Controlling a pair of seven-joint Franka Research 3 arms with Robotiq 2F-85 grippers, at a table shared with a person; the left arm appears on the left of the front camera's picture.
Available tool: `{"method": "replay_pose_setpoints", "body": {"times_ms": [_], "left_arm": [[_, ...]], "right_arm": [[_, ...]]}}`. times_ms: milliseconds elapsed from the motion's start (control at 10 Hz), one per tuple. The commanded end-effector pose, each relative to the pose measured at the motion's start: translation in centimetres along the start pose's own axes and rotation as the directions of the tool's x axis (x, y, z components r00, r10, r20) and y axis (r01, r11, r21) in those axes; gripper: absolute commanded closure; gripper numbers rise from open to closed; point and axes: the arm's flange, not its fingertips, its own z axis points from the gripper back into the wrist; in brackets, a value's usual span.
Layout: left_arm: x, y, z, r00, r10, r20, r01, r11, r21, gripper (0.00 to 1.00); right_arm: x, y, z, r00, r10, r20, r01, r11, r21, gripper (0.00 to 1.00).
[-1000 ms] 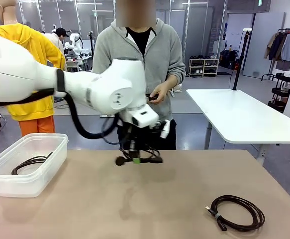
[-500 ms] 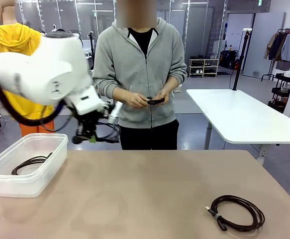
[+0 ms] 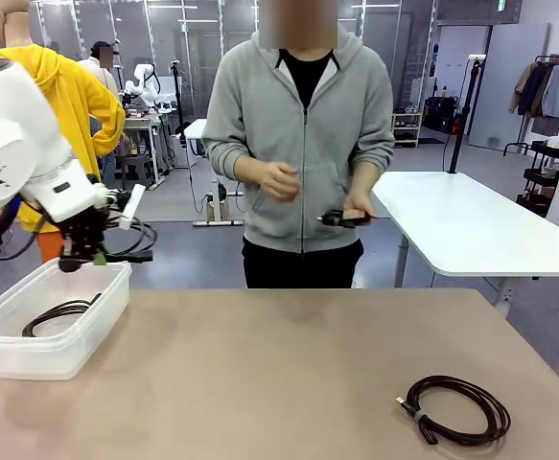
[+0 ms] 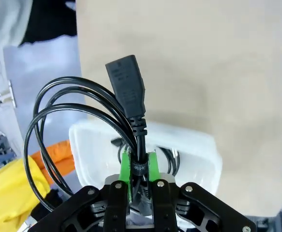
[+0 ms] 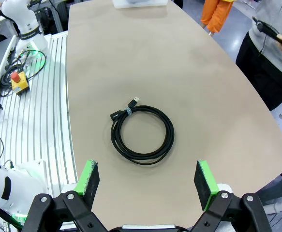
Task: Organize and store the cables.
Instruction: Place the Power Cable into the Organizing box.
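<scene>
Your left gripper (image 3: 95, 257) is clamped on a coiled cable (image 3: 137, 255) and hangs at the left of the front frame, just above the far right corner of the clear bin (image 3: 39, 359), apart from its rim. What the drop turns on is how that coil sits over the opening. In the left wrist view the pads (image 4: 126, 169) pinch the bundle at its tie. The plug (image 4: 127, 92) points up the frame, past the bin's wall (image 4: 199, 145) and over the tabletop, while the loops swing out to the left, beyond the table edge. So the gripper is over the bin, but the coil overhangs its corner both ways. You would probably want it shifted toward the lower left of the front frame, toward the bin's middle, before letting go. One cable (image 3: 58, 313) lies in the bin already. Your right gripper (image 5: 145, 176) stands wide apart and empty. The cable on the table (image 5: 141, 134) lies flat straight ahead of it, near the middle of that frame, so that arm is clearly the nearer one. The person's hand (image 3: 358, 203) holds another cable at centre right.
</scene>
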Motion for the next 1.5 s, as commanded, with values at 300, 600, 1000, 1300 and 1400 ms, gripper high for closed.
{"method": "replay_pose_setpoints", "body": {"times_ms": [300,600,1000,1300,1400], "left_arm": [[-7.1,-0.2,-1.9,0.990,0.052,-0.135,-0.052,0.999,0.002,0.84],[-10.4,-0.1,-4.7,0.989,0.119,-0.087,-0.123,0.991,-0.046,0.84],[-13.1,-0.6,-9.0,0.986,0.166,-0.009,-0.165,0.971,-0.174,0.84],[-13.1,-0.3,-10.0,0.980,0.193,-0.048,-0.198,0.959,-0.204,0.64],[-13.0,-0.3,-10.2,0.979,0.191,-0.065,-0.201,0.957,-0.210,0.53]], "right_arm": [[0.0,0.0,0.0,1.000,0.008,0.008,-0.008,1.000,-0.003,0.00],[0.0,0.0,0.0,1.000,0.008,0.008,-0.008,1.000,-0.003,0.00],[0.0,0.0,0.0,1.000,0.008,0.008,-0.008,1.000,-0.003,0.00],[0.0,0.0,0.0,1.000,0.008,0.008,-0.008,1.000,-0.003,0.00],[0.0,0.0,0.0,1.000,0.008,0.008,-0.008,1.000,-0.003,0.00]]}}
